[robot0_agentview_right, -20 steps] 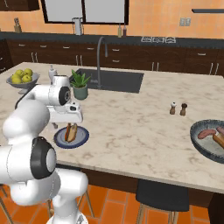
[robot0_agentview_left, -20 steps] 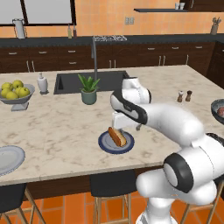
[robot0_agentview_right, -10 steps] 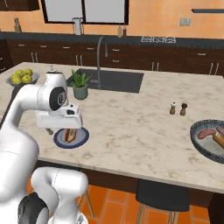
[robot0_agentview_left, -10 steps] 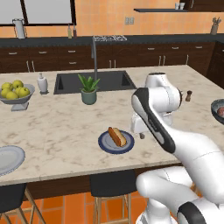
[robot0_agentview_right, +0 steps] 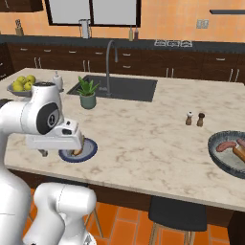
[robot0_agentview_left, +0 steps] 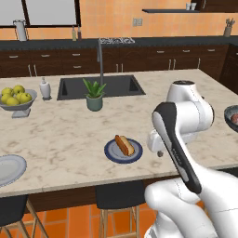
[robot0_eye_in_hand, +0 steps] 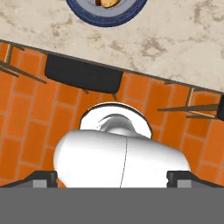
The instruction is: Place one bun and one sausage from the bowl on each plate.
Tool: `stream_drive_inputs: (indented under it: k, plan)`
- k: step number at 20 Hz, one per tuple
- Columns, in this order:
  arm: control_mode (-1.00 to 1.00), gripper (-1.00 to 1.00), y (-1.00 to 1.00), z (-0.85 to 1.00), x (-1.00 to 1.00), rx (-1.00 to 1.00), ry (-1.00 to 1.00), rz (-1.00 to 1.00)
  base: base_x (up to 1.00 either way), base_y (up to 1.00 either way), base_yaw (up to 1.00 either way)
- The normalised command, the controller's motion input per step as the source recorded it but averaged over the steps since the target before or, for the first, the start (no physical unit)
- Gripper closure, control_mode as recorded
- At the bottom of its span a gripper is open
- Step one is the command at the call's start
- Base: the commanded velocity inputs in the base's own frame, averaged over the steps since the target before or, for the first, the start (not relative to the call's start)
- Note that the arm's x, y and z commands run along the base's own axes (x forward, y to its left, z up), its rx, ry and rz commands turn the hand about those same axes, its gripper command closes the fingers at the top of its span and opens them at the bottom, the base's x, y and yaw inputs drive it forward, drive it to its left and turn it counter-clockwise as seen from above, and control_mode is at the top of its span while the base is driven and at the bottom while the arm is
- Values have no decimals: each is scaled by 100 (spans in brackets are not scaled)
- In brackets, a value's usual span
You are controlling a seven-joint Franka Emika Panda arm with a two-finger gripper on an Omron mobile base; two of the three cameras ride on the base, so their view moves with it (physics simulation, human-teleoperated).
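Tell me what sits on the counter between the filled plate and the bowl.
In the right base view, bare marble lies between the plate and the bowl; the salt and pepper shakers stand farther back.

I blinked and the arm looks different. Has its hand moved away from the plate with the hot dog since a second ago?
Yes. The gripper has drawn back from over the plate, toward the counter's front edge.

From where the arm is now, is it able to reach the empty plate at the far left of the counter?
Probably yes: the empty plate lies on open counter with nothing around it. But the gripper sits on the robot's side of the filled plate, so a long swing across is needed.
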Motion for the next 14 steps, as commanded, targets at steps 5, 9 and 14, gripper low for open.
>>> stream_drive_inputs:
  k: [5,9,14]
  plan:
    - [-100,-100,0,0,0,0,0,0,0,0,0]
    - [100,-100,0,0,0,0,0,0,-50,-34,-7]
    - [100,-100,0,0,0,0,0,0,-85,-84,-20]
